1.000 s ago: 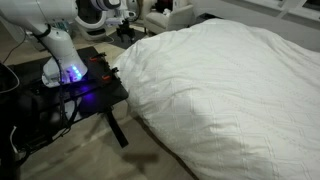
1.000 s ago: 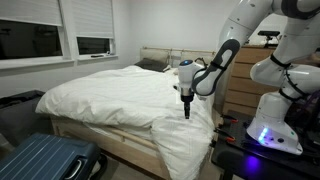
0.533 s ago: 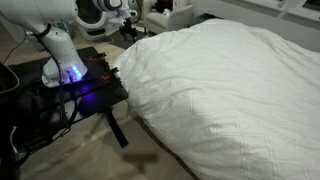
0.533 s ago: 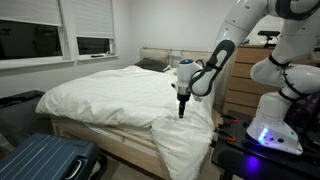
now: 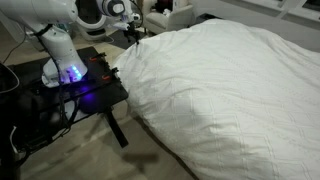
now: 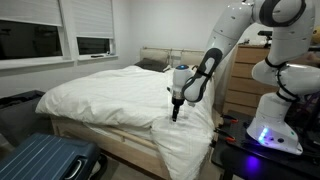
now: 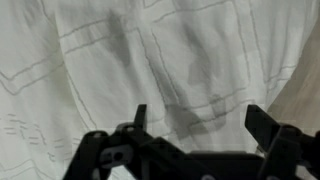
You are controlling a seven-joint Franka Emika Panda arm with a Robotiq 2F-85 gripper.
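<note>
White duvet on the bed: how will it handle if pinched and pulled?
Probably floppy: the duvet hangs in folds at its corner, so a pinch lifts only a local peak. Looks bulky; it may drag when pulled. The open hand could catch several creased layers.

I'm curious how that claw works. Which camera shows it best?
The wrist view: the gripper spans the bottom edge, fingers spread wide over the white duvet. In both exterior views the gripper is a small dark shape, its opening too tiny to judge.
</note>
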